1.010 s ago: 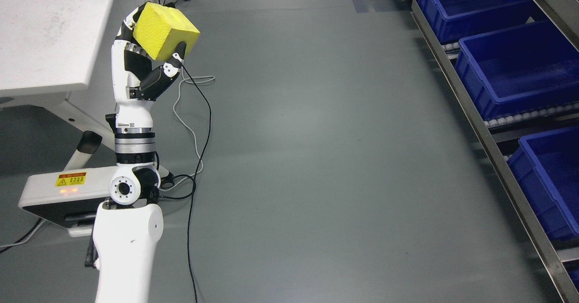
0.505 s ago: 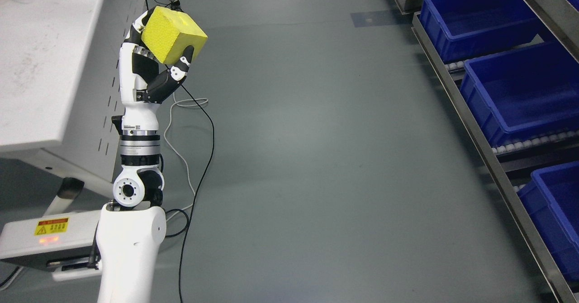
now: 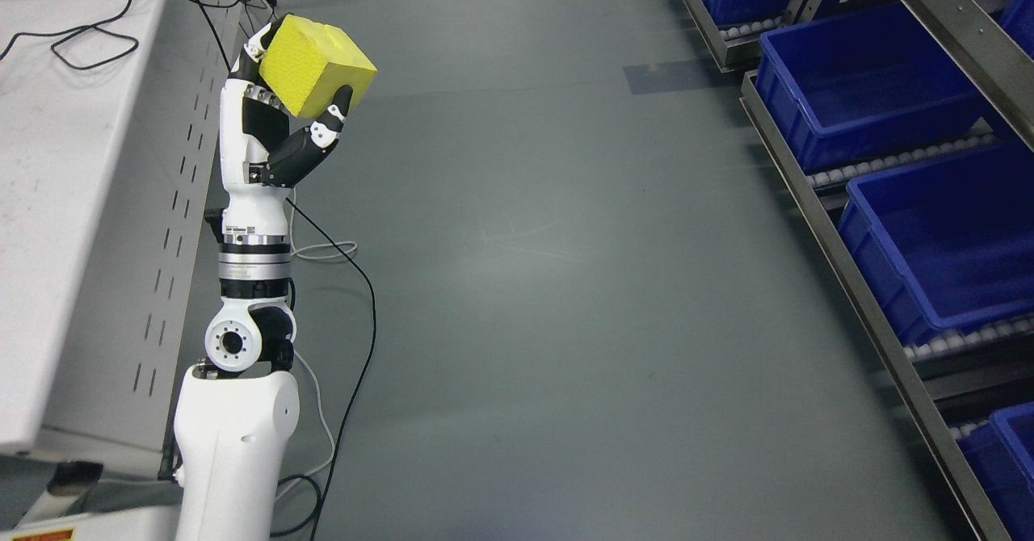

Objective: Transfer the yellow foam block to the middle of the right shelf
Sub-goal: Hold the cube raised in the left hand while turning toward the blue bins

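The left hand (image 3: 279, 125) holds the yellow foam block (image 3: 317, 65) raised, fingers curled round it; carry it level toward the shelf (image 3: 816, 194), grip steady, clear of the table (image 3: 73, 202).

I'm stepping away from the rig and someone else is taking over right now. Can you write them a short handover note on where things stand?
Left hand: shut on the yellow foam block, held up in the air beside the white table.
Right hand: not in view.
Shelf with blue bins runs along the right side, across open floor from the block.
Done: block is picked up.
Left: carry it across to the shelf, set it on the middle level, and let go.
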